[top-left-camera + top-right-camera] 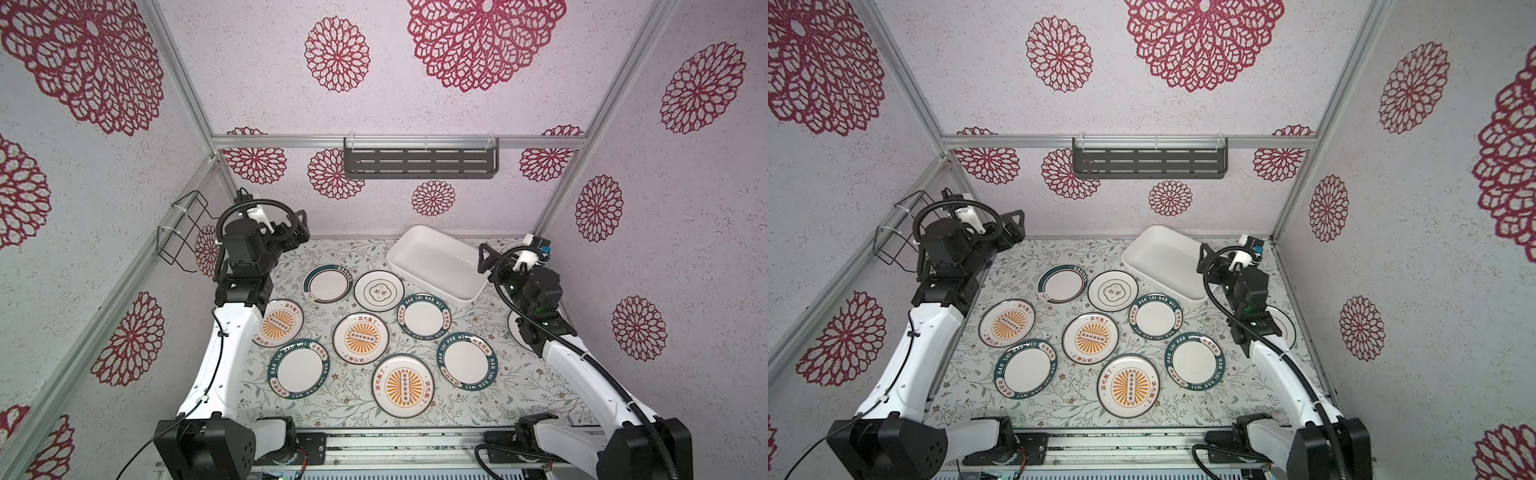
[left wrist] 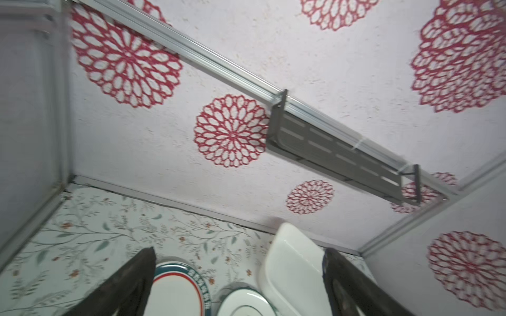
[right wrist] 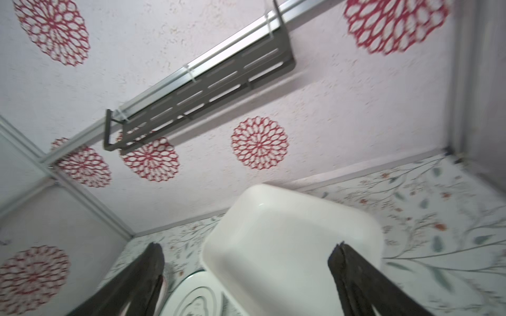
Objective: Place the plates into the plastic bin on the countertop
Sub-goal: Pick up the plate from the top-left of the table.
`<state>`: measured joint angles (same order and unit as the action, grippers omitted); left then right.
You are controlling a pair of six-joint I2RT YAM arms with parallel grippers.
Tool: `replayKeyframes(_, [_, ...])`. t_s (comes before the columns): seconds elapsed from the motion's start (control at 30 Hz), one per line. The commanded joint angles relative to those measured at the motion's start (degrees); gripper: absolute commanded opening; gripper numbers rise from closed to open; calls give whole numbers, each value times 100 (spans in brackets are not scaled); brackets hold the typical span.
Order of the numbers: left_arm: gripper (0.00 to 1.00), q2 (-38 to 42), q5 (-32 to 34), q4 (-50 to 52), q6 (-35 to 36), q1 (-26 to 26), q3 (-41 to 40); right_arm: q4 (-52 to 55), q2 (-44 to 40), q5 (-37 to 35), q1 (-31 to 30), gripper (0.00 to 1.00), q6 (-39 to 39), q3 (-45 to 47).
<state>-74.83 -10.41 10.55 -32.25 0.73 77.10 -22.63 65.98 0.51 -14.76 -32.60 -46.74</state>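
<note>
Left gripper (image 2: 239, 251), right gripper (image 3: 247, 246) spread wide, holding nothing; plates (image 1: 360, 337) scattered flat on vine-print countertop (image 1: 519, 386); plastic bin (image 1: 436, 259) near medallion-print back wall (image 1: 257, 83).

Nine round white plates (image 1: 360, 337) lying flat on a pale countertop (image 1: 519, 386) printed with leafy vines.
Back right: angled shallow white rectangular plastic bin (image 1: 440, 262). White-and-black left arm (image 1: 232, 332) and right arm (image 1: 582, 374) at the sides, right arm covering part of one plate.

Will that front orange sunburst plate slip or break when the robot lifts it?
Probably stiff and breakable: the sunburst plate looks like glazed ceramic. Its glossy face likely slips. Lying flat on the countertop, its rim seems hard to get under.
</note>
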Motion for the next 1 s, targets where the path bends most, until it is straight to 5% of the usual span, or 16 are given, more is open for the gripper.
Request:
replayKeyframes(0.0, [97,-398,-949,615,-1439,395,0,315,561,448,-629,99,-1612,-406])
replayKeyframes(0.1, [97,-371,-1005,-195,-2285,775,-374,-122,898,361,-1224,99,-2191,-562])
replayKeyframes(0.23, [97,-177,-616,81,-2075,1047,-347,77,1009,100,-1684,99,-1669,-1059])
replayKeyframes(0.33, [97,-18,-975,-706,-2301,1003,-726,-942,1075,530,-1654,99,-1928,-828])
replayKeyframes(0.5, [97,203,-1196,-766,-2528,793,-990,-1009,1091,734,-1645,99,-1917,-893])
replayKeyframes(0.97, [97,-468,-1397,-127,-3130,-140,-1637,1975,2096,-855,-1644,99,-1601,-2145])
